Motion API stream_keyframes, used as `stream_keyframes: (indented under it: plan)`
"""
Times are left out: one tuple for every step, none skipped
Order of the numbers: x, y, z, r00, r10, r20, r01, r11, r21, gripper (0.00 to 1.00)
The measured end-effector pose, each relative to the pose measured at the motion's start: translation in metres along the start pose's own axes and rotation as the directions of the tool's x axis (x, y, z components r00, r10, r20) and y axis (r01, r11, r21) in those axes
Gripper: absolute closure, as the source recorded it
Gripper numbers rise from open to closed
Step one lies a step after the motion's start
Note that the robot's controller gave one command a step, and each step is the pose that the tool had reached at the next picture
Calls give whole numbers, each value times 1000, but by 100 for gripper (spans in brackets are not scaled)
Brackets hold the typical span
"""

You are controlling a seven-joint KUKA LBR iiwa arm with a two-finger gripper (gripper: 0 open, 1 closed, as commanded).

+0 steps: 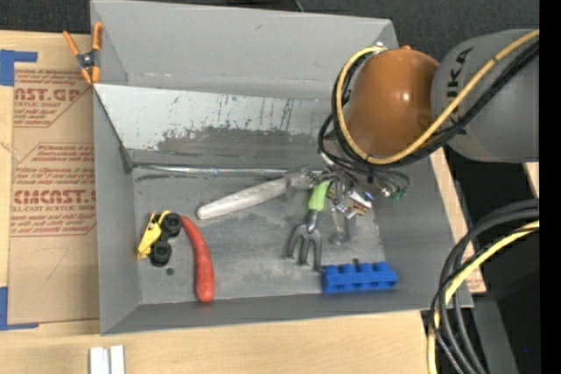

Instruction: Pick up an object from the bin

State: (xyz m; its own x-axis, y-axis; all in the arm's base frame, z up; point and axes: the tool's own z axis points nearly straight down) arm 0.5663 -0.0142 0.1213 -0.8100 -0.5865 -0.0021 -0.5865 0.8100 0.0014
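I read the gripper [303,248] with its two fingers parted a little and nothing between them, low over bare bin [219,114] floor, just beside the blue studded block [359,277] lying along the near wall towards the right corner.

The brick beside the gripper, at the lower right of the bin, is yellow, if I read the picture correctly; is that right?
Not quite. The brick is blue, not yellow; the camera view shows it. It does lie beside the gripper, at the lower right of the bin.
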Motion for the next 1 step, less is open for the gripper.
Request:
stream_keyframes:
  plan:
    - [-8, -3, 53, 933, -359, 8, 359, 933, 9, 0]
